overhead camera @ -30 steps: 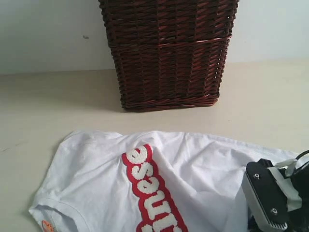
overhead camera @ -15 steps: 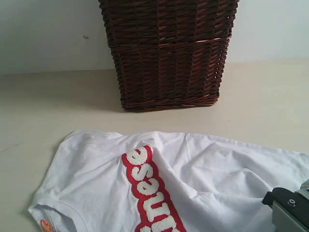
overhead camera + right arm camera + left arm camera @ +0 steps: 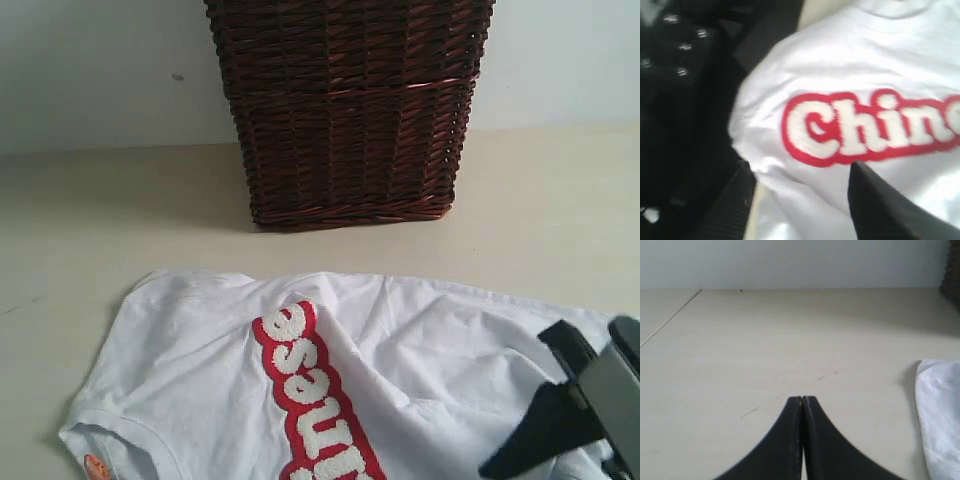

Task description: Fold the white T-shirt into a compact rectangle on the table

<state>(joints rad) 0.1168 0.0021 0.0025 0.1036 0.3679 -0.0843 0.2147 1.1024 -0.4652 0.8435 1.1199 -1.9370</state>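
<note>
The table point(image 3: 80, 230) is a wide, pale cream surface that fills most of what I can see, running back to a plain light wall. At the far side stands a tall dark brown wicker basket point(image 3: 345, 110), upright, close to the wall.

The white T-shirt point(image 3: 200, 360) lies on the near part of the table, in front of the basket and apart from it. It is spread out but wrinkled, with soft creases across the cloth, and its lower part runs out of sight at the near edge.

The right claw point(image 3: 801, 170) hangs over the shirt's right side. Its two dark fingers stand wide apart with the cloth showing between them, and they pinch nothing. The left claw point(image 3: 802, 399) is off to the left over bare table, its fingers pressed together on nothing, with a white edge of the shirt lying near it.

Fuzzy white letters point(image 3: 310, 400) edged in red cross the chest on a slant; from the right claw's side they read "Chin" before going out of view.

A small orange tag point(image 3: 96, 467) shows at the shirt's near left edge.
</note>
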